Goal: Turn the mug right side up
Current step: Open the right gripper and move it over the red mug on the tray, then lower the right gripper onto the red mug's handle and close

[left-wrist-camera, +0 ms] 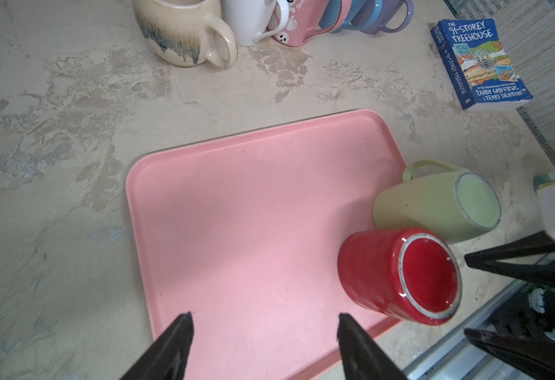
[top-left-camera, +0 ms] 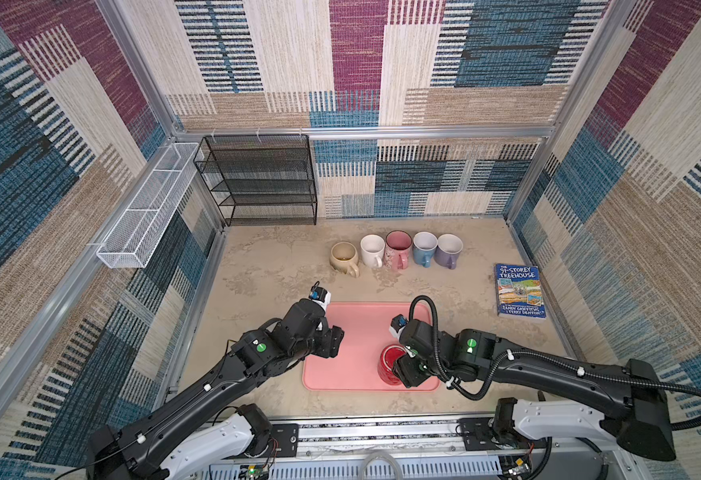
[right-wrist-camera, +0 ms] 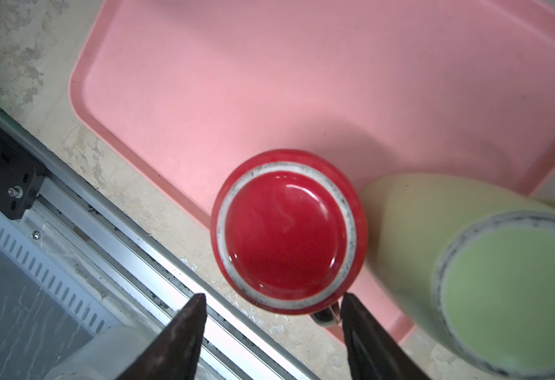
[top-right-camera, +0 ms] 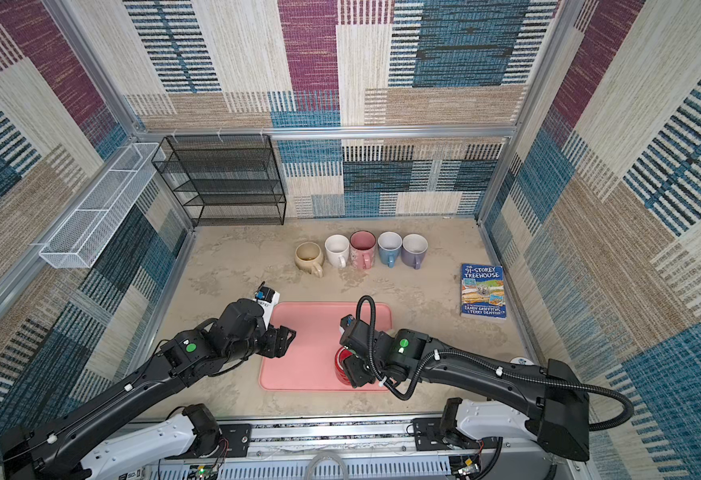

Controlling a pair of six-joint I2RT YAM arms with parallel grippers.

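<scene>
- Red mug [right-wrist-camera: 286, 230]: base-up on the pink tray [right-wrist-camera: 236, 82], just beneath your right gripper [right-wrist-camera: 273, 302]; its parted jaws flank the handle, likely to grasp and flip.
- Left gripper [left-wrist-camera: 264, 319]: open, empty, kept clear.

Red mug [right-wrist-camera: 286, 230]: glossy red, white foot ring. Pale green mug [left-wrist-camera: 434, 204]: greyish ring. Tray [left-wrist-camera: 236, 214]: plain pink. Bench [left-wrist-camera: 55, 131]: mottled beige. Far-edge row: cream mug [left-wrist-camera: 177, 29], blue-grey drip streaks; white mug [top-left-camera: 371, 249]; pink mug [top-left-camera: 394, 251], white ghost print; blue mug [top-left-camera: 423, 249]; lavender mug [top-left-camera: 448, 249]. Book [top-left-camera: 519, 291]: blue cover.
</scene>
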